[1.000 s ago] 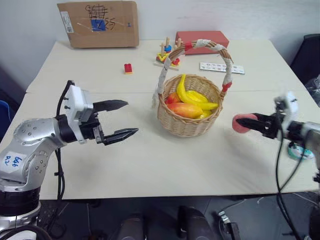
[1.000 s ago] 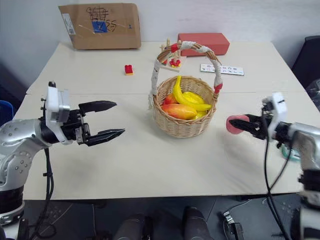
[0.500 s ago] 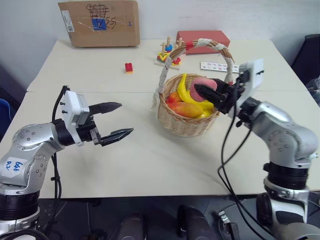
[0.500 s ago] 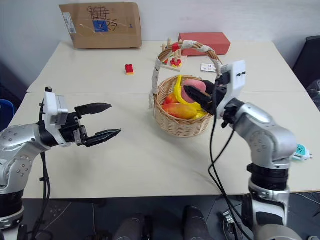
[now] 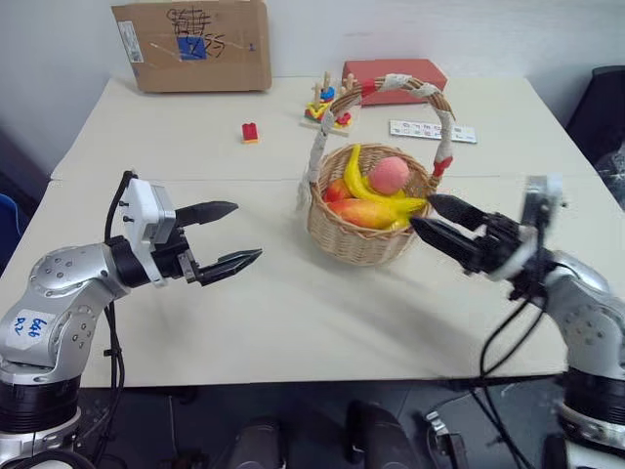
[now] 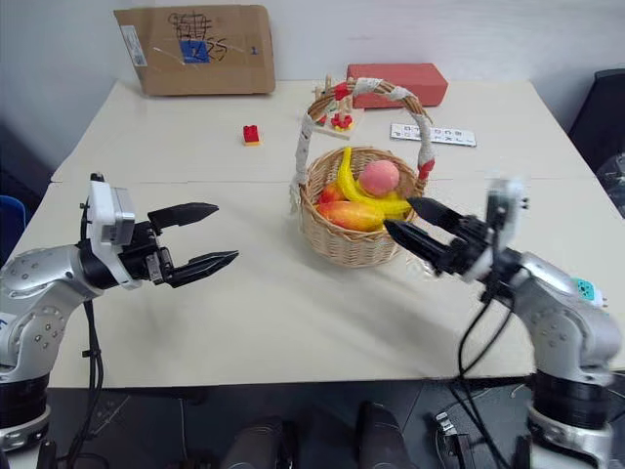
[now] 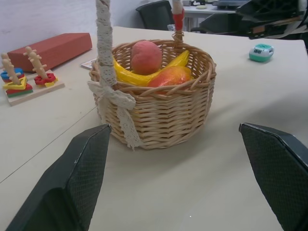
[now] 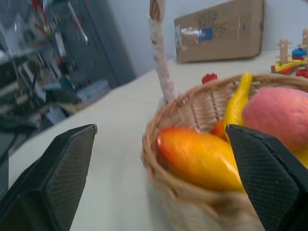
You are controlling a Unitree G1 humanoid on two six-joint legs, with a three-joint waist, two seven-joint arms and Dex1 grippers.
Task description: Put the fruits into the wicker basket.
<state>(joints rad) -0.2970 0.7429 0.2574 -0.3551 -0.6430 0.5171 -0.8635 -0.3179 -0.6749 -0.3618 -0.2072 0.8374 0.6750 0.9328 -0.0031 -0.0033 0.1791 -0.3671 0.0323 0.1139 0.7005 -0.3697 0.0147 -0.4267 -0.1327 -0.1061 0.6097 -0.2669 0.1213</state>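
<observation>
The wicker basket (image 5: 337,237) stands mid-table with its cloth-wrapped arched handle (image 5: 445,127). Inside lie a yellow banana (image 5: 355,178), an orange-red mango (image 5: 362,213) and a pink peach (image 5: 389,174) resting on top. My right gripper (image 5: 428,215) hovers just right of the basket's rim, open and empty, fingers pointing left at it. My left gripper (image 5: 231,234) is open and empty over the table, well left of the basket. The left wrist view looks at the basket (image 7: 159,122) with the peach (image 7: 146,56); the right wrist view has the mango (image 8: 198,156) close up.
A small red toy block (image 5: 250,133), a wooden stacking toy (image 5: 327,106), a red box (image 5: 393,78), a printed card (image 5: 433,131) and a cardboard piece (image 5: 191,45) sit at the table's far side. A teal-and-white gadget (image 6: 584,290) lies behind my right arm.
My right gripper carried the peach over the basket, opened and let it go onto the other fruits, then drew back to the right. The left arm kept still.
</observation>
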